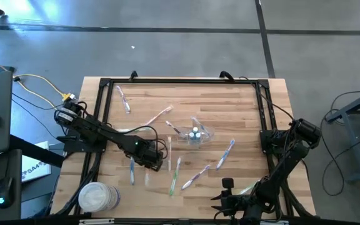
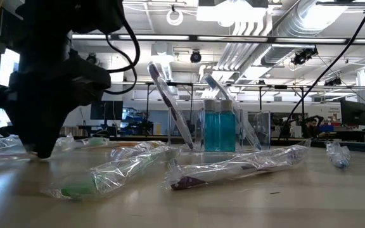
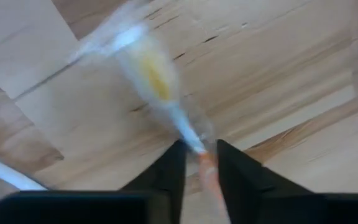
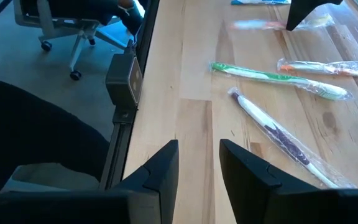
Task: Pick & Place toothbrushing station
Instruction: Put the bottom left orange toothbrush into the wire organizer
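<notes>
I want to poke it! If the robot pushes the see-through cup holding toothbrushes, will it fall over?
Maybe. The clear container looks thin and light, so it would probably slide. Two toothbrushes lean out above its rim, which might make it tippy.

1. a light wooden plank counter [image 1: 242, 106] carries a black metal rail frame [image 1: 167, 82] running along its far edge and both sides.
2. a stack of round white lidded tubs [image 1: 97, 197] sits at the counter's near left corner.
3. a yellow cable [image 1: 39, 83] trails over the grey floor [image 1: 167, 44] to the left.
4. a white printed sheet [image 1: 35, 169] lies beside the counter's left edge.
5. a wheeled office chair [image 4: 61, 25] stands on the floor beyond the counter's edge.
</notes>
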### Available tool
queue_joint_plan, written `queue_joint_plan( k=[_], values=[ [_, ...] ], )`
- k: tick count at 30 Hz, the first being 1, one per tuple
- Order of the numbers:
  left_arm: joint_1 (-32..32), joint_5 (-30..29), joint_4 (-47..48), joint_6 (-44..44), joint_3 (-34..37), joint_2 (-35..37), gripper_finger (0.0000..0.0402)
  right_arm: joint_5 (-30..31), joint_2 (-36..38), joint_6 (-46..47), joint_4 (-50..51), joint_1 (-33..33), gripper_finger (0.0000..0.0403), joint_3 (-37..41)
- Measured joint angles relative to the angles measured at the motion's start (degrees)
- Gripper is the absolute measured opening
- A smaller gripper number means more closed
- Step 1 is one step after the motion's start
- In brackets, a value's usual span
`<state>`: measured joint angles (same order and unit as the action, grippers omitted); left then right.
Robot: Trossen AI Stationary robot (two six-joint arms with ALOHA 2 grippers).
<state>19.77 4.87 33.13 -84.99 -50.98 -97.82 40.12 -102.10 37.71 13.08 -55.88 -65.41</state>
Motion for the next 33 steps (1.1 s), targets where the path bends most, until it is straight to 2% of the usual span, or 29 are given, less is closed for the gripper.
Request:
queue_joint_plan(
  k=[4,10,16,22,29,33],
  values=[
    [0.00,0.20,0.76,4.05,0.00,-0.12,0.0015,0.00,0.00,0.00,0.00,0.00,0.0109,0.00],
    [0.11,-1.93,1.50,4.02,-0.57,-0.39,0.0018,-0.02,0.00,-0.02,0.02,0.00,0.0109,0.00],
    [0.22,-5.35,4.76,8.51,-5.81,0.33,0.0007,-0.02,0.00,-0.02,0.02,0.00,0.0109,0.00],
    [0.96,-12.82,16.09,11.76,-16.13,1.85,0.0001,-0.04,0.00,0.04,0.04,0.00,0.0109,0.00],
    [2.09,-21.31,30.48,15.40,-31.58,1.82,0.0001,-0.24,0.00,1.99,0.09,0.00,0.0109,0.00],
    [3.02,-29.35,35.97,19.74,-41.22,1.89,0.0001,-0.24,0.00,4.30,0.29,-0.04,0.0109,0.00]
  ],
)
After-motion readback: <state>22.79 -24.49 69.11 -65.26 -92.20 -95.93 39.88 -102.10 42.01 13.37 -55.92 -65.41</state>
